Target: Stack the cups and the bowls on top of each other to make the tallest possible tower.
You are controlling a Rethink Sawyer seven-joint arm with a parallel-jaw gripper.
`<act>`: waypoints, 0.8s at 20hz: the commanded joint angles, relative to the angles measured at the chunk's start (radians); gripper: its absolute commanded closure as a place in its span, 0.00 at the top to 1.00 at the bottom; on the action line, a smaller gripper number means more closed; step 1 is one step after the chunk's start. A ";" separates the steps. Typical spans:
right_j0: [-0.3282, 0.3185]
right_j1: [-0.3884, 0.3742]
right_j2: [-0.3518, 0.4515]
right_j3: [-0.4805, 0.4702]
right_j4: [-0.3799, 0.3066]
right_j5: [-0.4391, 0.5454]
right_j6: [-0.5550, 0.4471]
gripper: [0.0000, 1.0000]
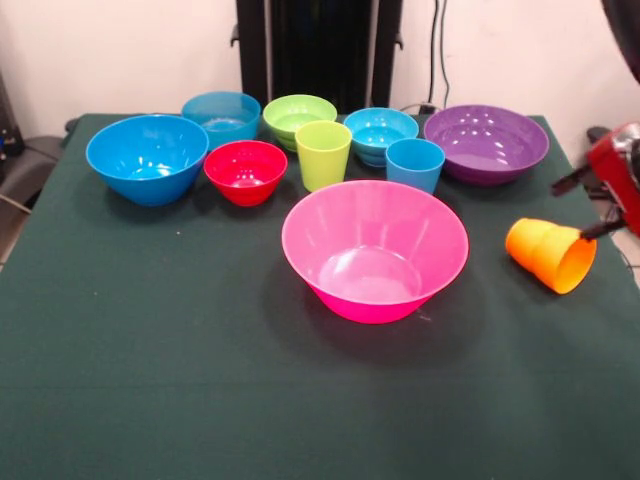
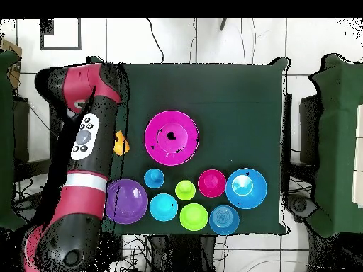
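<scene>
The gripper (image 1: 600, 205) meets the tilted orange cups (image 1: 551, 255); whether they are clamped I cannot tell. On the table (image 1: 150, 380) are four cups and seven bowls, all unstacked but the two orange cups.

Four cups (image 1: 323, 153) and seven bowls (image 1: 375, 248) sit on the table (image 1: 150, 350).

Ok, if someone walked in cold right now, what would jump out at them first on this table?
Probably the big pink bowl, standing alone mid-table in front of a back row of smaller bowls and cups. Next, the two nested orange cups, the only pieces tipped on their side, lying near the table's edge. Right beside them, the red arm reaches in along that edge; nothing else is stacked yet.
</scene>
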 commanded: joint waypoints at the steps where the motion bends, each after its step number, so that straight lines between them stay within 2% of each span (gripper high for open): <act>1: -0.068 0.160 -0.066 -0.270 0.092 0.064 0.312 1.00; 7: -0.092 0.231 -0.168 -0.309 0.143 0.023 0.335 1.00; 16: -0.040 0.199 -0.170 -0.223 0.144 0.057 0.304 1.00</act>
